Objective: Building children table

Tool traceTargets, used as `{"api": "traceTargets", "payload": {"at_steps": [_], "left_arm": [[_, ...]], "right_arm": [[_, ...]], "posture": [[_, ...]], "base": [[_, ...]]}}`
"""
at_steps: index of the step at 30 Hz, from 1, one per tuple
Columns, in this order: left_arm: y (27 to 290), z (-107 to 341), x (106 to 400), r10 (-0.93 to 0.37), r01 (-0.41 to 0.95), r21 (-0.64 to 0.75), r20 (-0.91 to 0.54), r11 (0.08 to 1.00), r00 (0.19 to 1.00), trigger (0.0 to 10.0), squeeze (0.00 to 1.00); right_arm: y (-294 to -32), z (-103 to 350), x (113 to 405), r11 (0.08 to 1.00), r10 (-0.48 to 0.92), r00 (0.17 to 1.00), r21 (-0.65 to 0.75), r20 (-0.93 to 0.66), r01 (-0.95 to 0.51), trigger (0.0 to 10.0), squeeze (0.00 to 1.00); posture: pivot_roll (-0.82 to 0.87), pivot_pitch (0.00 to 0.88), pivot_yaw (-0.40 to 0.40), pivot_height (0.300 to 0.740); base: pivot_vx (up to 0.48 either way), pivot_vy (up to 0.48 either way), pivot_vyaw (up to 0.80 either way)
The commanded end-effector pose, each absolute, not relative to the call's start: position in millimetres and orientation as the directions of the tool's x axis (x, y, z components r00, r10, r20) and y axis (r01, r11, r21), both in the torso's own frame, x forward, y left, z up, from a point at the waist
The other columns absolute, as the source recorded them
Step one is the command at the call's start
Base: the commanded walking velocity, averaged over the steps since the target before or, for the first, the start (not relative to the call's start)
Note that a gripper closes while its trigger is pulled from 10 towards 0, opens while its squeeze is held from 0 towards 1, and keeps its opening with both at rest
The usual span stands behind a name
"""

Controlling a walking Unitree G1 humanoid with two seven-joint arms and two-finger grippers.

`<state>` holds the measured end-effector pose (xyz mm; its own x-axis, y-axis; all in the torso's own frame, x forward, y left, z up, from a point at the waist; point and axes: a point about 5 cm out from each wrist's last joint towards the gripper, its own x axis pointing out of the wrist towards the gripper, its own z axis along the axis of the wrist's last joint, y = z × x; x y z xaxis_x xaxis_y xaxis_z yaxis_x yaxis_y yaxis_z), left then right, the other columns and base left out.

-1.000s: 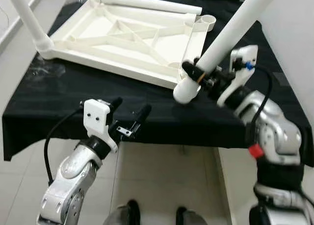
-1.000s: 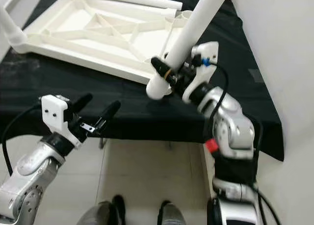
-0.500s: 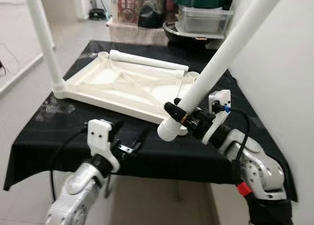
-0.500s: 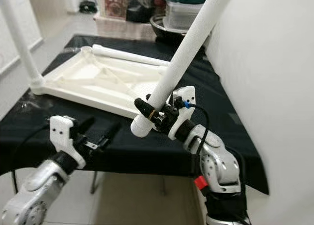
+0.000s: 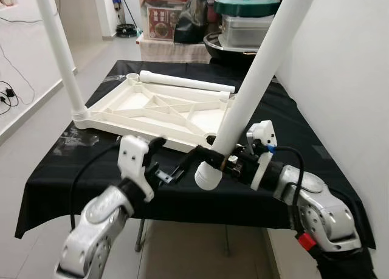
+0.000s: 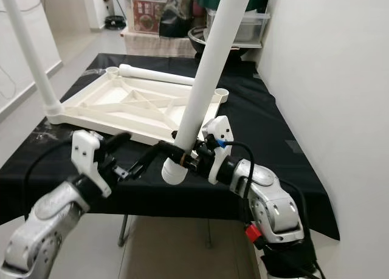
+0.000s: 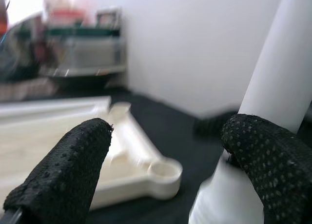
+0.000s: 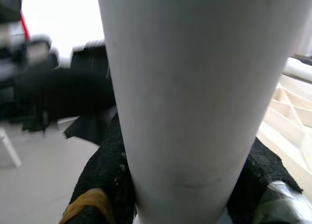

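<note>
Gripping white table leg (image 5: 252, 96) in right hand (image 5: 220, 163)

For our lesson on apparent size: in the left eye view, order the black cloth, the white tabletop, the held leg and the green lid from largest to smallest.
1. Black cloth
2. White tabletop
3. Held leg, though nearness to the camera enlarges it, so its place against the tabletop is unsure
4. Green lid
</note>
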<state>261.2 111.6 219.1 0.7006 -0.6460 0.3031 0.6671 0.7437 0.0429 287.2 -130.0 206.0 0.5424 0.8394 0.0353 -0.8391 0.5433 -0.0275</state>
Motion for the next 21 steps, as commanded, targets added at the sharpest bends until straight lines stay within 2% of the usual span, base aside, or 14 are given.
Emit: {"api": "traceTargets", "payload": {"at_steps": [1, 3, 5, 8, 12, 14, 16, 21], "left_arm": [[107, 246, 260, -0.725, 0.748, 0.095, 0.353, 0.657, 0.592, 10.0, 0.00], [104, 266, 258, -0.768, 0.791, 0.141, 0.388, 0.595, 0.509, 10.0, 0.00], [104, 269, 258, -0.774, 0.797, 0.148, 0.393, 0.585, 0.496, 10.0, 0.00], [97, 301, 247, -0.852, 0.863, 0.245, 0.417, 0.441, 0.317, 10.0, 0.00], [96, 303, 244, -0.868, 0.873, 0.262, 0.405, 0.411, 0.287, 10.0, 0.00], [95, 297, 237, -0.895, 0.903, 0.245, 0.368, 0.353, 0.250, 10.0, 0.00], [95, 293, 235, -0.908, 0.911, 0.241, 0.343, 0.335, 0.243, 10.0, 0.00], [95, 286, 237, -0.911, 0.905, 0.236, 0.303, 0.355, 0.278, 10.0, 0.00]], "right_arm": [[-125, 211, 285, 0.497, 0.867, 0.498, -0.104, 0.018, -0.861, 10.0, 0.00], [-122, 209, 285, 0.474, 0.876, 0.483, -0.152, -0.024, -0.867, 10.0, 0.00], [-121, 209, 285, 0.468, 0.877, 0.479, -0.163, -0.033, -0.868, 10.0, 0.00], [-110, 199, 296, 0.524, 0.829, 0.548, -0.186, -0.112, -0.831, 10.0, 0.00], [-107, 196, 295, 0.506, 0.833, 0.535, -0.195, -0.139, -0.840, 10.0, 0.00], [-108, 193, 293, 0.486, 0.835, 0.517, -0.186, -0.188, -0.854, 10.0, 0.00], [-109, 192, 293, 0.483, 0.834, 0.514, -0.188, -0.201, -0.855, 10.0, 0.00], [-111, 193, 292, 0.477, 0.836, 0.509, -0.186, -0.204, -0.859, 10.0, 0.00]], "posture": [[-0.03, 0.000, -0.023, 0.740], [-0.03, 0.000, -0.021, 0.740], [-0.03, 0.000, -0.021, 0.740], [-0.04, 0.000, -0.012, 0.740], [-0.04, 0.000, -0.011, 0.740], [-0.04, 0.000, -0.007, 0.740], [-0.04, 0.000, -0.007, 0.740], [-0.04, 0.000, -0.001, 0.740]], "base": [[0.000, 0.000, 0.00], [0.000, 0.000, 0.00], [0.000, 0.000, 0.00], [0.000, 0.000, 0.00], [0.000, 0.000, 0.00], [0.000, 0.000, 0.00], [0.000, 0.000, 0.00], [0.000, 0.000, 0.00]]}}
